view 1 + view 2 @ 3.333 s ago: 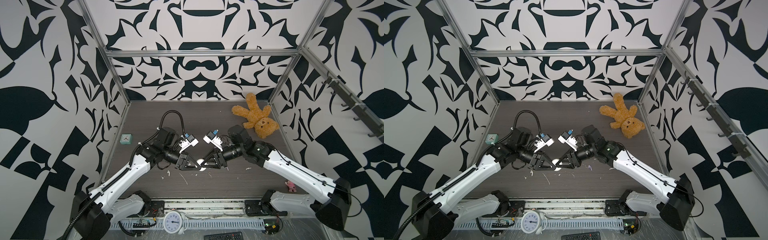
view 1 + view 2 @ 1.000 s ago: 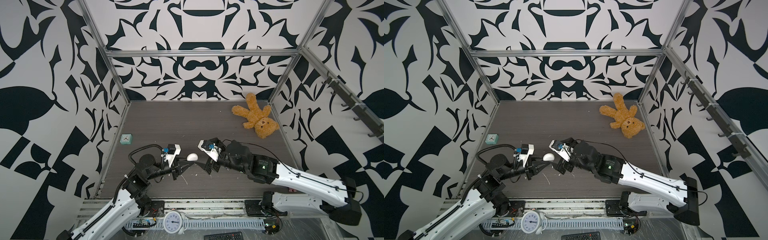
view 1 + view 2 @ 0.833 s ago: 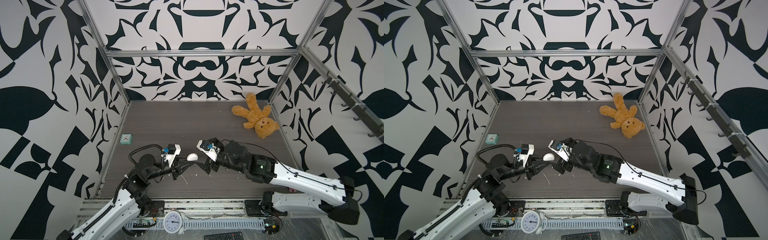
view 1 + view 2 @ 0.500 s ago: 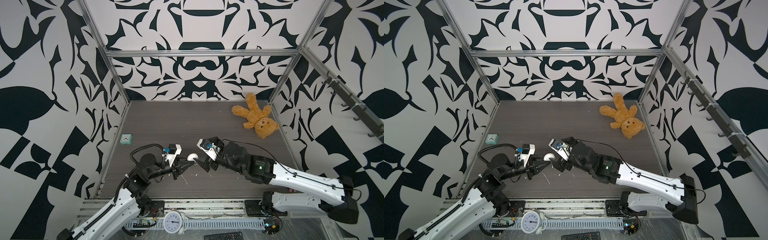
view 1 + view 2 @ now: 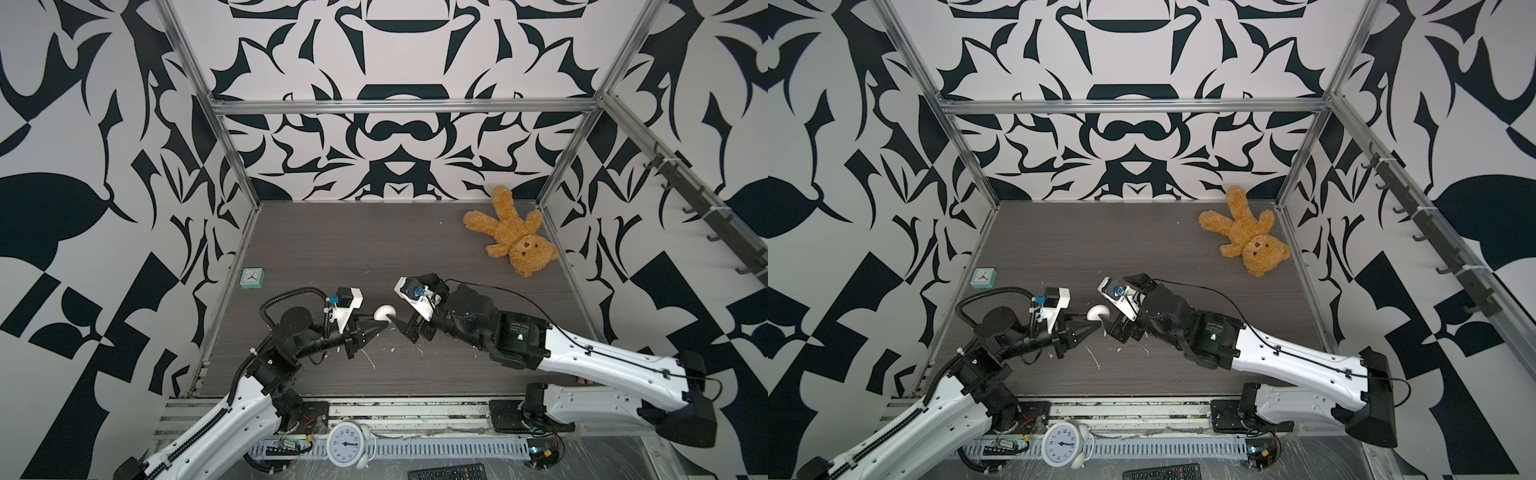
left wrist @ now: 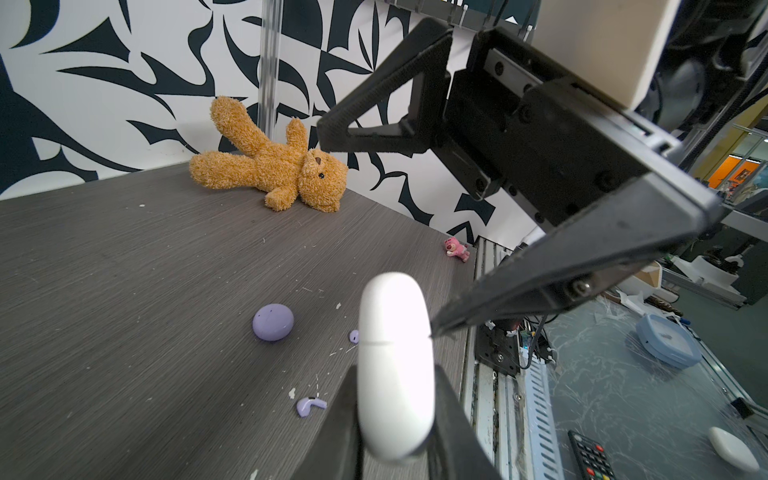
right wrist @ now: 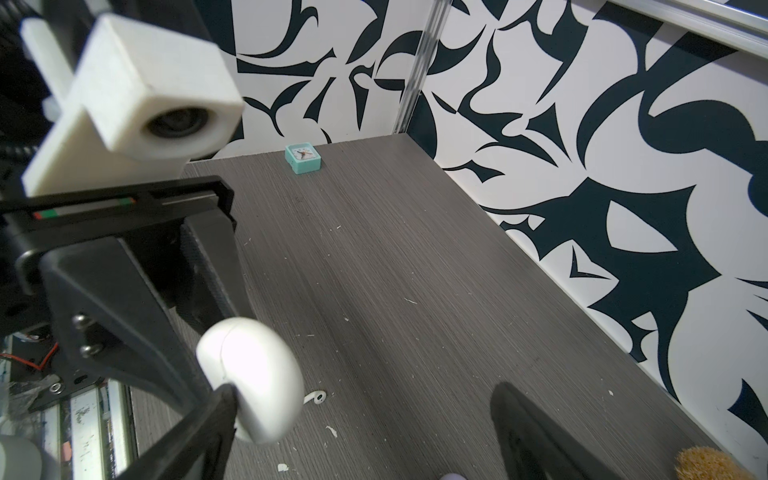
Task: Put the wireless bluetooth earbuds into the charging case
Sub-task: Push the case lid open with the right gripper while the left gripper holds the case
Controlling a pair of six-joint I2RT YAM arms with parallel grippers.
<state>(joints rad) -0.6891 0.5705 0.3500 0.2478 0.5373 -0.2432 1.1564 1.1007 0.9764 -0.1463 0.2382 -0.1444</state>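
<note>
Table: the table (image 5: 374,249) is big, dark and flat, with little white bits scattered on it.
Teddy bear: the teddy bear (image 5: 513,237) lies far back by the wall, well away from the work.
Left gripper: the left gripper (image 6: 395,415) is squeezed tight on the white case (image 6: 392,365). It holds the case up off the table, with one end sticking out past the fingers.
Right gripper: the right gripper (image 7: 361,392) has its jaws wide apart and holds nothing. One tip touches the white case right by the thin line where the lid meets the body.
White case: it is closed. I think it is hard, light and very smooth, so it could slip or spin if pushed hard. The half in the fingers looks like the good place to hold, as it leaves the other half free to flip open.
Purple case: the purple case (image 6: 273,322) sits closed on the table, and nothing touches it.
Purple earbuds: the purple earbuds (image 6: 309,406) lie loose on the table, both near the purple case. Neither is in a case yet.
White earbud: one white earbud (image 7: 314,398) lies on the table, near where the white case is held up. I cannot find the other one.
Earbud feel: I guess they are tiny, hard, light and slick, and could flick away. A gentle pinch across the little stem looks best.
</note>
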